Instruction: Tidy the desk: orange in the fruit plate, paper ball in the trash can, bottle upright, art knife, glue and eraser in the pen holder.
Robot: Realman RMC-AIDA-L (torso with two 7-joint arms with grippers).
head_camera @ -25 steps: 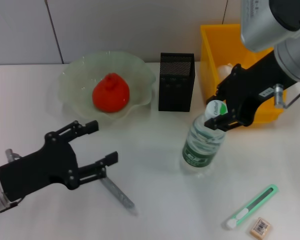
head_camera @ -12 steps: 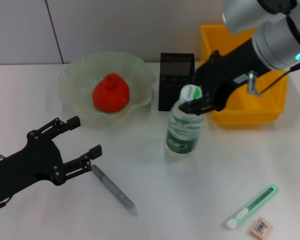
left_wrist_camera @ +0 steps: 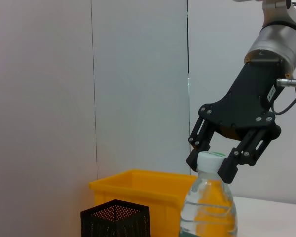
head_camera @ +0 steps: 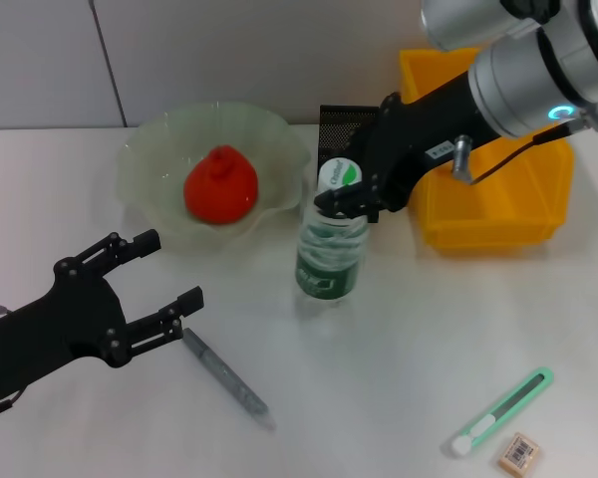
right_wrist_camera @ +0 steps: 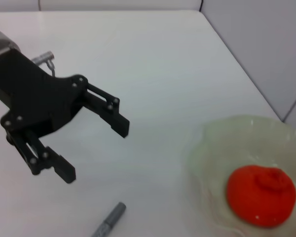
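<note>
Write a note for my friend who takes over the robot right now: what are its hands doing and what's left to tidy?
Right gripper: shut on the bottle at its cap, carrying the bottle upright over the desk in front of the pen holder.
Left gripper: open, holding nothing, beside a grey pen.
Done: orange sits in the fruit plate.
Left: set the bottle down and let go; the art knife and eraser lie on the desk, not yet in the pen holder.
The inside of the trash can is hidden by the arm, so check there for the paper ball.

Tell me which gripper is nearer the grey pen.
Left. The left gripper is open just beside the grey pen; the right gripper is farther off, shut on the bottle.
</note>
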